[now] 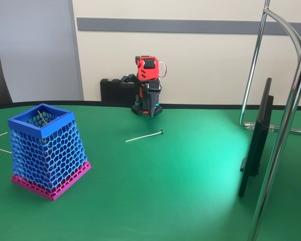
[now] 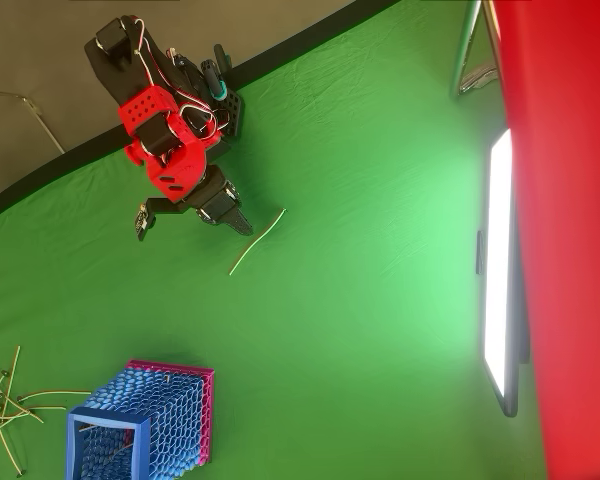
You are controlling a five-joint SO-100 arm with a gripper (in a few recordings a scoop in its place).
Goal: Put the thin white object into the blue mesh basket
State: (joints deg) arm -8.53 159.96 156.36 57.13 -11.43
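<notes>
Claw (image 2: 242, 224) folded down near the arm's base, empty; jaw spacing impossible to tell. Thin white stick (image 1: 144, 136) flat on the green table (image 1: 180, 191), just beside the claw, well apart from the blue basket (image 1: 47, 150). Pickup and drop both left, by the look of it.

The arm (image 1: 147, 83) sits folded over its base at the far edge of the table, red upper body on top and darker links below. In the fixed view the gripper (image 1: 151, 111) slants down in front of the base, its tip just above the table. In the overhead view the arm (image 2: 165, 140) is bunched close, and the gripper (image 2: 195, 215) shows one dark finger (image 2: 238, 222) reaching right and another dark part (image 2: 145, 218) out to the left, but the spacing of the jaws is impossible to tell; they hold nothing.
</notes>
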